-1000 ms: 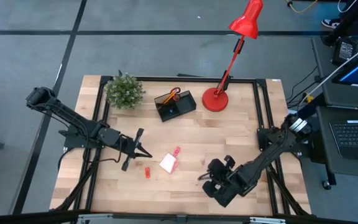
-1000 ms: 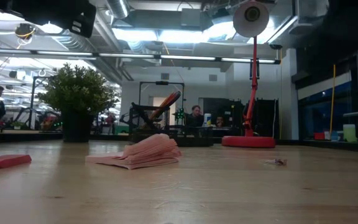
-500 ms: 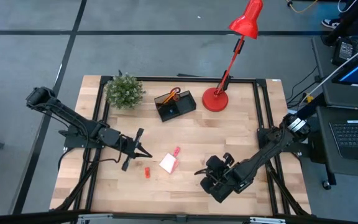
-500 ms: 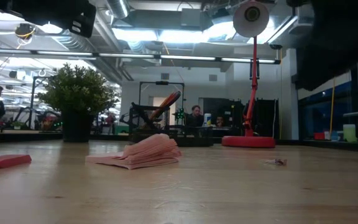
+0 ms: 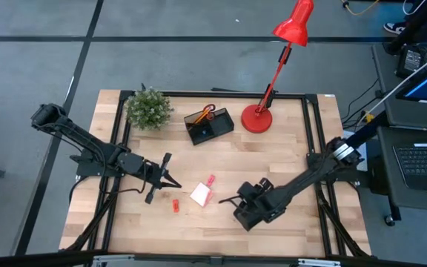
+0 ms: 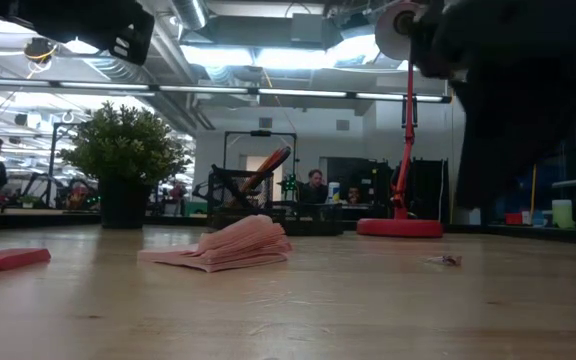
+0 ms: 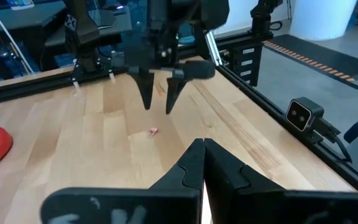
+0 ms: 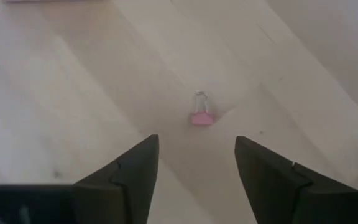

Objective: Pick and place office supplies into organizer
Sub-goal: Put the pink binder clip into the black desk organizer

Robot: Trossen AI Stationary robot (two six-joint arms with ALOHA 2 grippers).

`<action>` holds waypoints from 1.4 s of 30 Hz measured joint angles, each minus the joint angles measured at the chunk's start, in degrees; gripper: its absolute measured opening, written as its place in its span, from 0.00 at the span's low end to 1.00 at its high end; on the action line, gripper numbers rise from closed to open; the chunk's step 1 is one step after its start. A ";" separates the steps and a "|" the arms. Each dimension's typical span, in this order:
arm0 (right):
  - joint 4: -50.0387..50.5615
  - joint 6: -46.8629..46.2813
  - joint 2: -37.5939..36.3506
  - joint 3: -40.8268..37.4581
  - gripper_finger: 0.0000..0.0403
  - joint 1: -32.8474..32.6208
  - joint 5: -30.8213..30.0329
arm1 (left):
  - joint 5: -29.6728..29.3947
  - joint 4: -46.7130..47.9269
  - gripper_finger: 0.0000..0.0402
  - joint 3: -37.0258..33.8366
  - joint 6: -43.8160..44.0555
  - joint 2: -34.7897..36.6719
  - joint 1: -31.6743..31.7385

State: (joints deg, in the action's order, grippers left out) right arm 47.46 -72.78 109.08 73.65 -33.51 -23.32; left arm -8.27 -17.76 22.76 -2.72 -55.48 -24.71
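Pink little binder clip (image 8: 202, 117) sits on the bare wood right ahead of the right gripper (image 8: 194, 180), whose fingers are spread wide around nothing, so I'd say it's lining up the pick and needs to drop down and pinch. Farther up-frame, the organizer (image 5: 209, 124) waits near the lamp (image 5: 257, 119); the left gripper (image 5: 170, 180) idles pinched shut at lower left.
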 joint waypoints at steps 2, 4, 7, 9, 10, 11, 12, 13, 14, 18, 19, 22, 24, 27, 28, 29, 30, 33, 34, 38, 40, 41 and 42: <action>-0.05 0.08 0.71 -0.02 0.53 0.59 0.09 | 0.01 0.01 0.00 0.00 0.08 0.00 0.00; -0.33 1.22 1.31 -0.02 0.53 1.03 0.09 | 0.00 0.00 0.01 0.00 0.53 0.00 0.00; -2.72 3.35 2.15 -0.02 0.52 1.73 0.59 | 0.02 0.00 0.01 0.00 0.66 0.00 0.00; -3.53 4.10 2.42 -0.02 0.52 2.16 0.96 | 0.00 0.00 0.00 0.00 0.66 0.00 0.00; -3.62 4.10 2.57 -0.02 0.52 2.35 1.00 | 0.00 0.00 0.00 0.00 0.68 0.00 0.00; -3.45 4.09 2.78 -0.02 0.52 2.59 1.07 | 0.00 0.00 0.00 0.00 0.68 0.00 0.00; -3.40 4.12 2.97 -0.02 0.52 2.83 1.24 | 0.00 0.00 0.00 0.00 0.68 0.00 0.00; -3.40 4.17 3.04 -0.02 0.52 3.11 1.66 | 0.00 0.00 0.01 0.00 0.69 0.00 0.00; -3.31 4.25 3.05 -0.02 0.52 3.45 2.38 | 0.00 0.00 0.01 0.00 0.84 0.00 0.00; -2.87 4.44 3.16 -0.02 0.52 4.29 3.61 | 0.00 0.00 0.01 0.00 2.11 0.00 0.00; -2.80 4.48 3.16 -0.03 0.52 4.53 3.82 | 0.02 0.02 0.00 0.00 2.16 0.00 0.00; -2.75 4.56 3.37 -0.04 0.52 4.99 5.42 | 0.02 0.02 0.00 0.00 2.14 0.00 0.00; -2.85 5.45 3.67 -0.04 0.52 5.04 5.43 | 0.02 0.02 0.01 0.00 2.13 0.00 0.00; -2.95 5.58 4.64 -0.04 0.52 5.02 5.64 | 0.02 0.02 0.01 0.00 2.10 0.00 0.00; -3.06 5.61 4.98 -0.04 0.52 5.02 5.63 | 0.02 0.04 0.01 0.00 2.10 0.00 0.00; -2.94 5.68 5.29 -0.04 0.52 5.02 5.66 | 0.02 0.04 0.01 0.00 2.12 0.00 0.00; -3.01 5.78 5.58 0.00 0.52 5.09 5.77 | 0.02 0.04 0.00 0.00 2.11 0.00 0.00; -2.87 5.79 5.94 0.16 0.52 5.38 6.38 | 0.02 0.04 0.00 0.00 2.07 0.00 0.00; -2.85 5.80 6.00 0.17 0.52 5.48 6.35 | 0.02 0.04 0.01 0.00 2.10 0.00 0.00; -2.91 5.82 6.01 0.17 0.52 5.96 6.76 | 0.02 0.04 0.01 0.00 2.14 0.00 0.00; -2.95 6.12 6.03 0.17 0.51 5.98 6.88 | 0.02 0.04 0.00 0.00 2.47 0.00 0.00; -2.95 6.54 6.03 0.15 0.50 6.00 7.00 | 0.02 0.04 0.00 0.00 2.50 0.00 0.00; -3.01 7.11 6.05 0.15 0.48 6.03 7.13 | 0.01 0.04 0.00 0.00 2.51 0.00 0.00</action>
State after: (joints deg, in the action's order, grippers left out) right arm 44.45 -65.67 115.13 73.80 -27.49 -16.19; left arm -8.27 -17.72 22.76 -0.21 -55.48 -24.71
